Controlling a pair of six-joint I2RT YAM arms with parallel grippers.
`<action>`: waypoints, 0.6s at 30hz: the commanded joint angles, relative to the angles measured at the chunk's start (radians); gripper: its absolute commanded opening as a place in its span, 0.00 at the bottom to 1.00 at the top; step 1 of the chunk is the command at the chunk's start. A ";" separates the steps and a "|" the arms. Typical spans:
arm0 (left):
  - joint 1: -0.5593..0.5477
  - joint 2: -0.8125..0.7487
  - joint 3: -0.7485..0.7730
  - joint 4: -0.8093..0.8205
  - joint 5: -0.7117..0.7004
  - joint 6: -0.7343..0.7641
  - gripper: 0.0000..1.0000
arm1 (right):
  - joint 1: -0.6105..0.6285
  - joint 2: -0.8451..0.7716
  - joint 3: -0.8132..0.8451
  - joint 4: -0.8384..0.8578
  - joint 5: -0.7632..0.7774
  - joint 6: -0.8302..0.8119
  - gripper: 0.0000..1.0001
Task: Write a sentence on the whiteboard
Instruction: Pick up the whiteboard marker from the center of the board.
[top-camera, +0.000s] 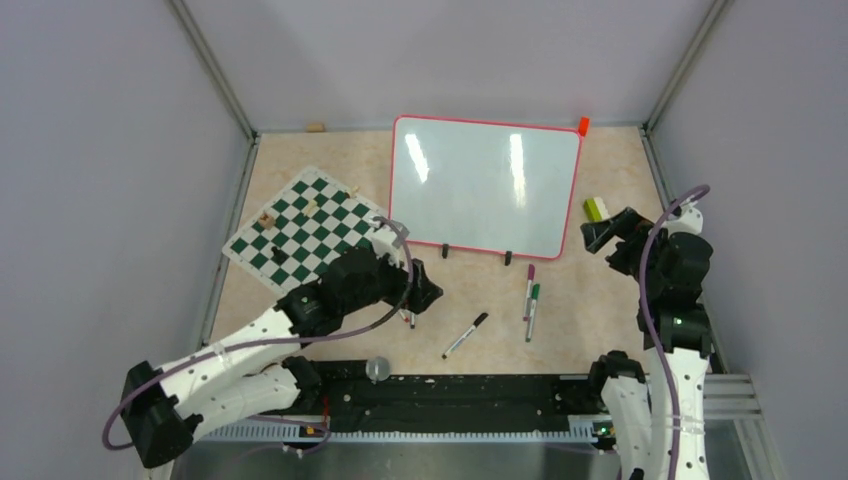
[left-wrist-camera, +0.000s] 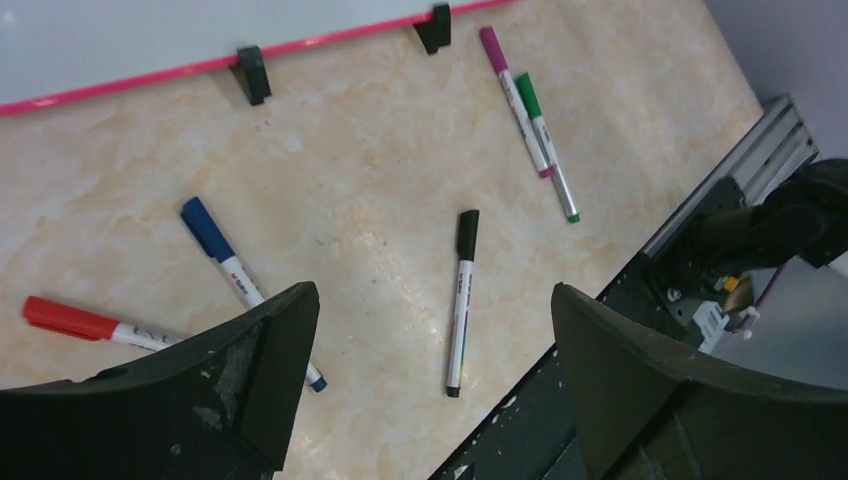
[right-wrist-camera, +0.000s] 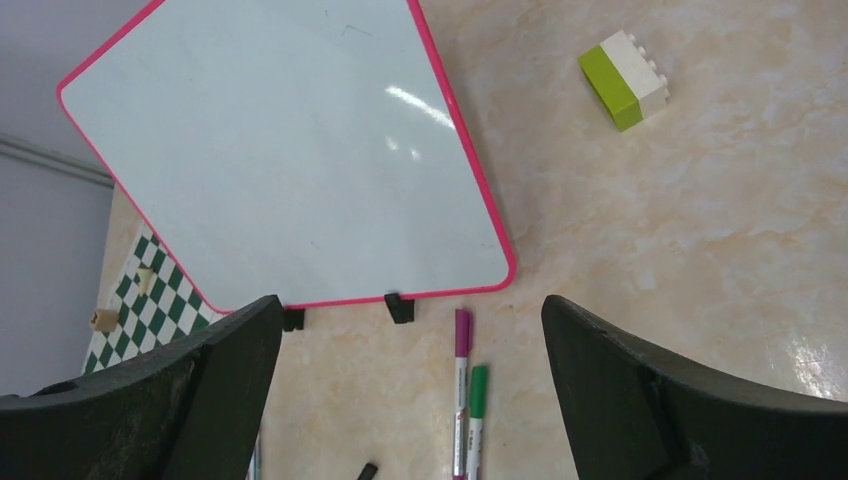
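The whiteboard (top-camera: 485, 185), glossy white with a thin red frame and two small black feet, lies at the back middle of the table, and its surface (right-wrist-camera: 280, 150) is blank. Near its front edge lie a purple marker (top-camera: 529, 285) and a green marker (top-camera: 533, 308) side by side, with a black marker (top-camera: 466, 334) to their left. My left gripper (top-camera: 425, 295) hovers open above the table left of the black marker (left-wrist-camera: 461, 300), holding nothing (left-wrist-camera: 430, 300). A blue marker (left-wrist-camera: 225, 260) and a red marker (left-wrist-camera: 80, 322) lie by its left finger. My right gripper (top-camera: 600, 235) hangs open and empty (right-wrist-camera: 410, 305) beside the board's right edge.
A green-and-white chess mat (top-camera: 305, 228) with a few small pieces lies left of the board. A green-and-white toy block (top-camera: 596, 208) sits near the right gripper. A small orange object (top-camera: 583, 125) is at the board's far right corner. The black base rail (top-camera: 450, 395) runs along the near edge.
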 joint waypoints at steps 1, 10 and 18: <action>-0.088 0.144 0.056 0.050 0.008 0.020 0.89 | 0.004 -0.015 0.055 -0.032 -0.057 -0.030 0.99; -0.290 0.544 0.363 -0.137 -0.176 0.085 0.85 | 0.005 0.010 0.053 -0.027 -0.076 -0.033 0.99; -0.318 0.753 0.475 -0.189 -0.153 0.094 0.81 | 0.006 0.026 0.069 -0.027 -0.056 -0.035 0.98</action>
